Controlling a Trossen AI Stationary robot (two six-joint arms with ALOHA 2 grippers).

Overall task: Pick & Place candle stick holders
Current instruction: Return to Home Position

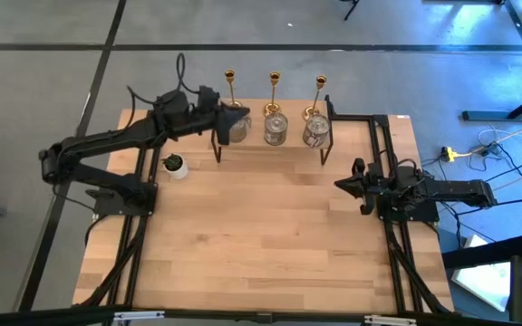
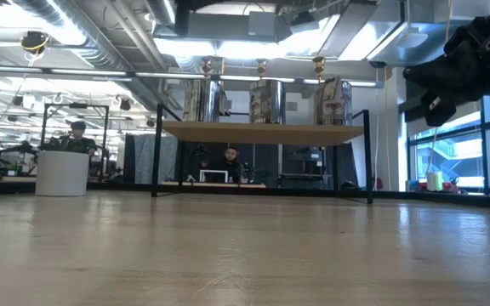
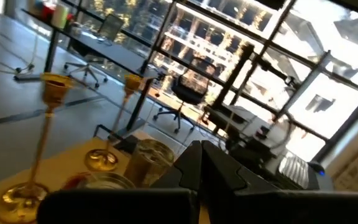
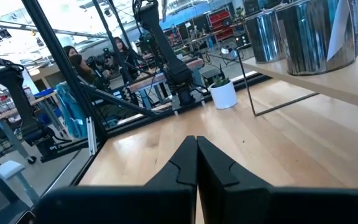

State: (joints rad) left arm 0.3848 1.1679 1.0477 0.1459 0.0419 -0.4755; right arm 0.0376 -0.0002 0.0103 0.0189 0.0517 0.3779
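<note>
**A:** Where are the candle stick holders?

**B:** All six stand on the black-legged wooden shelf (image 2: 262, 133) at 12 o'clock on the light wooden table (image 1: 270, 254). The three slim shiny gold holders (image 1: 275, 91) form the back row, and the three squat silvery-glass holders (image 1: 275, 129) stand in front of them.

**A:** And the left gripper?

**B:** The left gripper (image 3: 197, 148) hangs at about 11 o'clock, just beside the leftmost silvery one, with its fingers pressed together on nothing.

**A:** The right?

**B:** The right gripper (image 4: 196, 140) is at 3 o'clock, well apart from the shelf, also closed and empty. A small white pot with a green plant (image 1: 176, 167) sits at 10 o'clock.
</note>
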